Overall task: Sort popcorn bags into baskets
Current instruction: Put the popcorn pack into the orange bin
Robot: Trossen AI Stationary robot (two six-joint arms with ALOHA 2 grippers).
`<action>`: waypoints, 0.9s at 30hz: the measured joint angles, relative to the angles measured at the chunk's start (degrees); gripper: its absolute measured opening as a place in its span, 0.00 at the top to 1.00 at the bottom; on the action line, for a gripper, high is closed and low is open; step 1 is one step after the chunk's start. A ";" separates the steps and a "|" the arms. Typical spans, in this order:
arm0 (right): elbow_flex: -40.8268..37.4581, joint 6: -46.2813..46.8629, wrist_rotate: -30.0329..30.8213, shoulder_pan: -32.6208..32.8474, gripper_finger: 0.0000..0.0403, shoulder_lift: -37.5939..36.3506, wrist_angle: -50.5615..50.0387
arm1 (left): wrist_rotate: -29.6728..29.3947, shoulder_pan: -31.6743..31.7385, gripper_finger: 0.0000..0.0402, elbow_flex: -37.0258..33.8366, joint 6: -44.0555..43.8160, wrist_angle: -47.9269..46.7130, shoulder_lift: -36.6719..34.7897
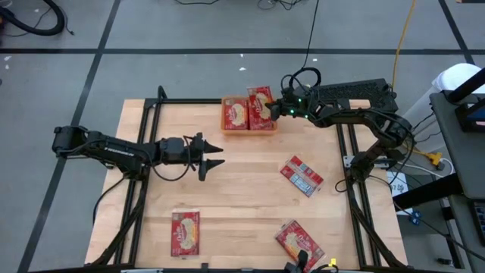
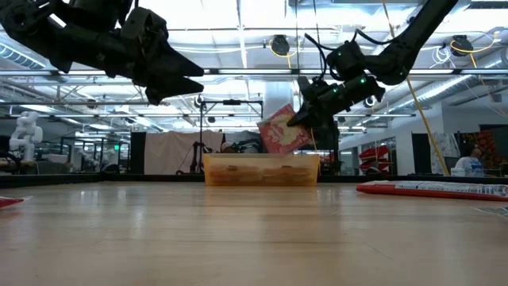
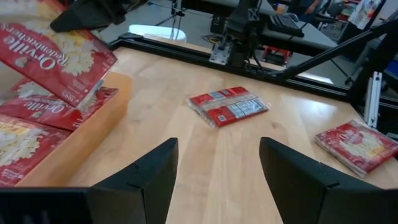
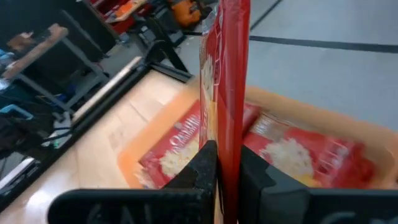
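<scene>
My right gripper (image 4: 227, 163), clamped on a flat red popcorn packet (image 4: 225, 74) held edge-up, hangs directly above the translucent orange plastic bin (image 4: 323, 117).

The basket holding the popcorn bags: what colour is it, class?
Translucent orange basket, clearest in the right wrist view.

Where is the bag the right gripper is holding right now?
In the high view, the held popcorn bag hangs over the orange basket at the table's far edge, pinched by the right gripper.
</scene>
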 joint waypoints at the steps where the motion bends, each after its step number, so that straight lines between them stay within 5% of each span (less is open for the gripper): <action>1: -0.50 0.41 0.74 0.00 0.95 0.00 0.03 | 0.00 -0.27 0.43 0.00 0.00 0.01 0.00; 17: -4.66 0.33 3.67 0.00 0.93 0.00 0.52 | 0.00 -0.69 0.43 -0.02 1.16 1.00 0.00; 27: -4.66 -1.96 7.13 0.00 0.67 0.00 0.43 | 0.00 -0.69 0.43 -0.02 1.51 1.97 0.00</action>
